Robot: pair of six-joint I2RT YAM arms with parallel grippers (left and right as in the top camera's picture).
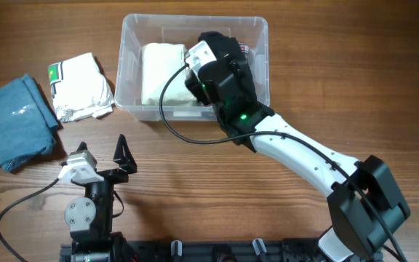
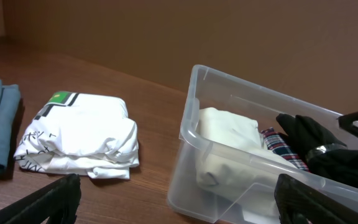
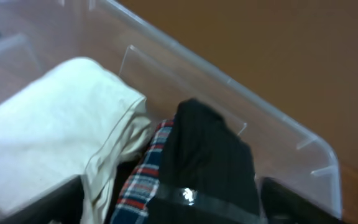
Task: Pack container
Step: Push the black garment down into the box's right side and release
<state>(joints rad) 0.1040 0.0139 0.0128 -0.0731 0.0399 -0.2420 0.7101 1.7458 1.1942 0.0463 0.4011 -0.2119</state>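
The clear container (image 1: pixel 195 20) stands at the back middle of the table. A folded cream garment (image 1: pixel 162 73) lies in its left half. My right gripper (image 1: pixel 215 52) is above its right half. In the right wrist view its fingers (image 3: pixel 173 202) are spread wide on either side of a black garment (image 3: pixel 210 155) with a plaid one (image 3: pixel 143 180) next to it, against the container wall (image 3: pixel 278 134). My left gripper (image 1: pixel 102 154) is open and empty near the front left, facing the container (image 2: pixel 194 134).
A folded white printed shirt (image 1: pixel 82 86) lies on the table left of the container, also in the left wrist view (image 2: pixel 79 134). A folded blue garment (image 1: pixel 17 120) lies at the far left edge.
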